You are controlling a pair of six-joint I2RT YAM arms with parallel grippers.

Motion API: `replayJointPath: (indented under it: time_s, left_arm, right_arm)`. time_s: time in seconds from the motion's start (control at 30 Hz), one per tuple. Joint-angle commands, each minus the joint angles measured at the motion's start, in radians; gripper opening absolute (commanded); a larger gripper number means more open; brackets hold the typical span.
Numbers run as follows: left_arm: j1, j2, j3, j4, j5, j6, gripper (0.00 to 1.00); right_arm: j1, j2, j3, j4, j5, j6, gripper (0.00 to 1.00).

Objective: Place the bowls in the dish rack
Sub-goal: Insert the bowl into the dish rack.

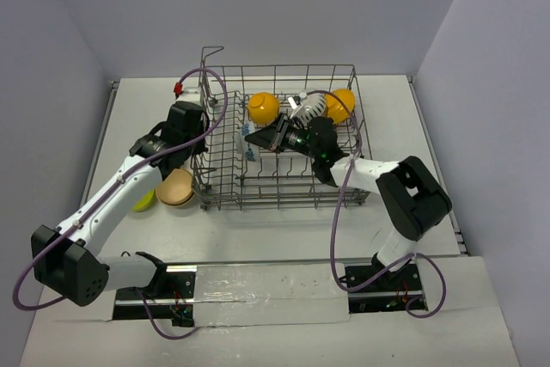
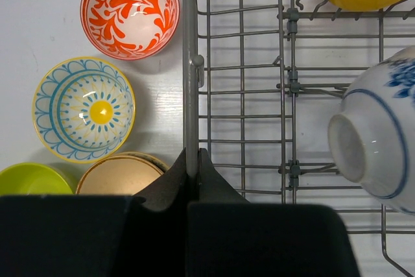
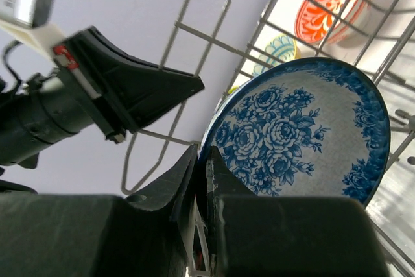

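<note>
The grey wire dish rack (image 1: 225, 197) stands mid-table. My left gripper (image 2: 192, 155) is shut on its left top rim wire (image 2: 190, 63); from above, the left gripper (image 1: 203, 129) sits at that same wall. My right gripper (image 3: 202, 160) is shut on the rim of the blue-patterned bowl (image 3: 305, 134), held on edge inside the rack; this bowl (image 2: 379, 141) also shows from the left wrist. Two orange-yellow bowls (image 1: 262, 107) (image 1: 340, 105) and a white striped bowl (image 1: 307, 107) sit in the rack's back row.
Outside the rack's left wall on the table lie a red-and-white bowl (image 2: 130, 11), a yellow-and-blue patterned bowl (image 2: 84, 108), a lime green bowl (image 2: 32, 180) and a tan bowl (image 2: 120, 174). Upright tines (image 2: 293, 82) fill the rack floor.
</note>
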Motion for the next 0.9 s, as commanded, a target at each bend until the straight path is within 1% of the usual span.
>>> replayJointPath:
  time_s: [0.0,0.1,0.23,0.53,0.67,0.87]
  left_arm:
    - [-0.020,-0.001,-0.047,0.039,0.056,0.020,0.00]
    - [-0.020,-0.008,-0.054,0.042,0.063,0.022,0.00]
    - [-0.022,-0.012,-0.062,0.047,0.073,0.025,0.00]
    - [-0.022,-0.015,-0.070,0.051,0.082,0.026,0.00]
    - [-0.022,-0.015,-0.068,0.050,0.085,0.028,0.00]
    - [-0.022,-0.018,-0.074,0.048,0.082,0.029,0.00]
  right_arm:
    - [0.021,0.021,0.060,0.118,0.015,0.027,0.00]
    - [0.032,0.030,0.057,0.118,0.030,0.023,0.00]
    - [0.037,0.021,0.017,0.113,0.069,0.014,0.00]
    - [0.040,-0.005,-0.056,0.112,0.099,-0.005,0.00]
    - [0.040,-0.037,-0.084,0.080,0.124,-0.029,0.00]
    - [0.040,-0.042,-0.097,0.055,0.138,-0.048,0.00]
